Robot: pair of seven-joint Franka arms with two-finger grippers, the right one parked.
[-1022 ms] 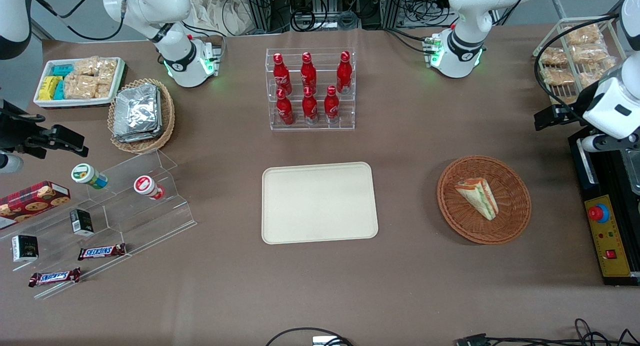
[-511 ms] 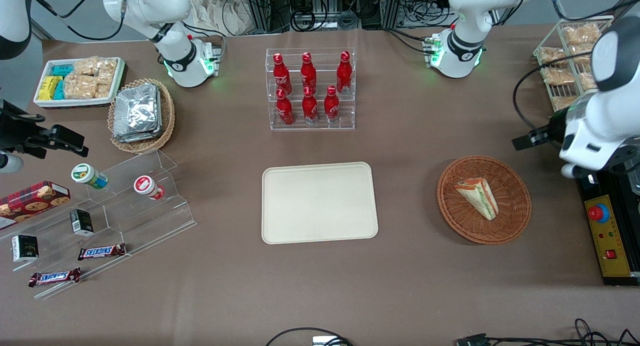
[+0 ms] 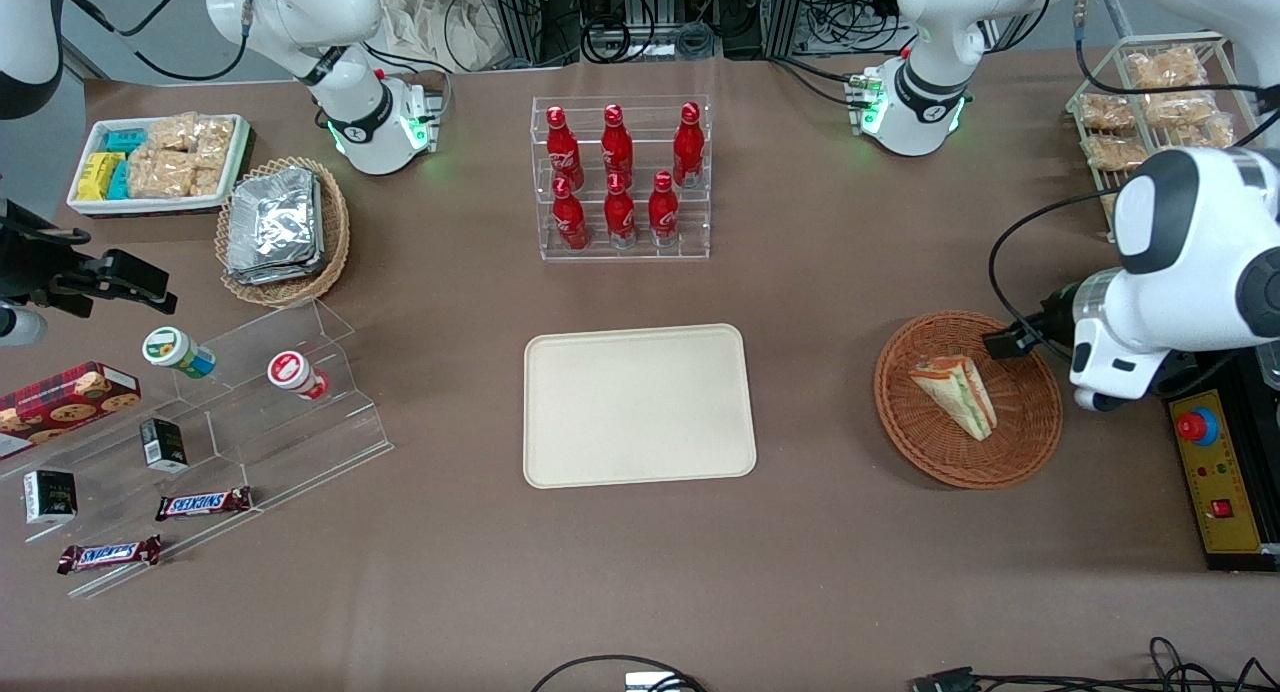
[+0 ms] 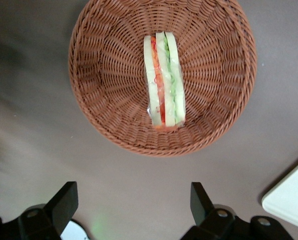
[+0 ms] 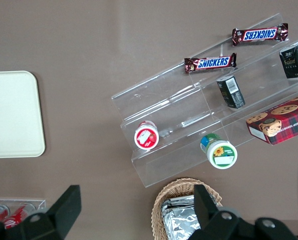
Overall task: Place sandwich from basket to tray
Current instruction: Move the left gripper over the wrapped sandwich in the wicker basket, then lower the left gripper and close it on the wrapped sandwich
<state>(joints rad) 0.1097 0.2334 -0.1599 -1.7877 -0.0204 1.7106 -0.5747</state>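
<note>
The sandwich (image 3: 954, 394) lies in the round brown basket (image 3: 1030, 442), which stands on the worktop (image 3: 820, 572) toward the working arm's end. The end effector (image 4: 133, 202) hangs above the worktop just beside the basket's rim, released, its two fingers (image 4: 63, 202) wide apart and holding nothing. The cream tray (image 3: 638, 405) sits bare near the worktop's middle, well apart from the basket.
</note>
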